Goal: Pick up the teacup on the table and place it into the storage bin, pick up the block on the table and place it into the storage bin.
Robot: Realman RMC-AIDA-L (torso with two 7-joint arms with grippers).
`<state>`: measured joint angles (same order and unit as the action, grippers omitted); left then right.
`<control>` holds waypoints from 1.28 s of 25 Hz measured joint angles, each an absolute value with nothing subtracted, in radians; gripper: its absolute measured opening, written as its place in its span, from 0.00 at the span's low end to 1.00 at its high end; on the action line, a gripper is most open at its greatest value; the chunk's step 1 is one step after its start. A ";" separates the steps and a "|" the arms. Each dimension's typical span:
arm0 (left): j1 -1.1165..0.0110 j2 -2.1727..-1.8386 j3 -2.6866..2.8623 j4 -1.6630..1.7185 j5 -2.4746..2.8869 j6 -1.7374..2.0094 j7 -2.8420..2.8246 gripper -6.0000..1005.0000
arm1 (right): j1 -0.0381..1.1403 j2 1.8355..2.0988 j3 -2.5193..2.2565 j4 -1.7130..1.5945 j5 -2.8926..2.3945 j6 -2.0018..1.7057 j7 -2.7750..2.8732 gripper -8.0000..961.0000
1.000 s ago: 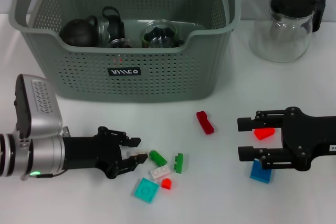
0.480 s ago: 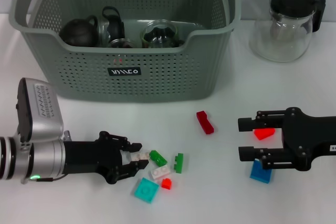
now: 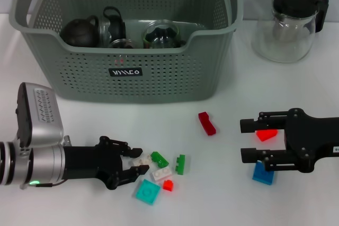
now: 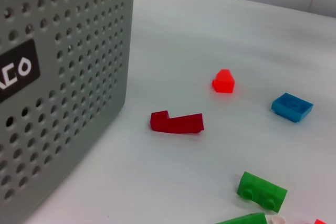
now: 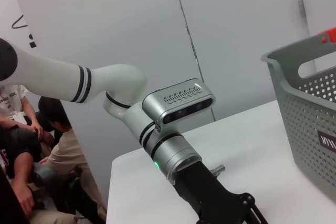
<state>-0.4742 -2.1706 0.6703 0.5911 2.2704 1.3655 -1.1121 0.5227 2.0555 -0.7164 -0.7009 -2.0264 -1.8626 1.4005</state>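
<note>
Slowly the left gripper [image 3: 135, 164] slid away from the bin, fingers spread around the white block [image 3: 141, 159] to grab it. Right gripper [image 3: 242, 140] waits, spread wide.

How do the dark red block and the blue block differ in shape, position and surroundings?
The dark red block is long and narrow; the blue block is a flat square. The red one lies in the open near the storage bin; the blue one lies under the right gripper. Both rest on the table.
</note>
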 joint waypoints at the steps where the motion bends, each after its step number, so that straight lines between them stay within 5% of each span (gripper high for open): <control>1: -0.474 -2.171 0.670 0.591 2.269 1.365 -1.112 0.40 | 0.522 2.056 -0.716 -0.701 -2.026 -1.862 1.400 0.72; 9: -0.479 -2.171 0.670 0.590 2.264 1.358 -1.116 0.40 | 0.523 2.056 -0.716 -0.701 -2.026 -1.864 1.401 0.72; 13: -0.481 -2.171 0.670 0.590 2.269 1.352 -1.117 0.28 | 0.523 2.055 -0.716 -0.701 -2.026 -1.864 1.400 0.72; 32: -0.480 -2.164 0.686 0.657 2.277 1.407 -1.237 0.13 | 0.531 2.054 -0.713 -0.700 -2.026 -1.864 1.408 0.72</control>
<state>-0.4798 -2.1644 0.6860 0.6567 2.2767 1.4074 -1.2371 0.5306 2.0536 -0.7133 -0.6998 -2.0264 -1.8638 1.4077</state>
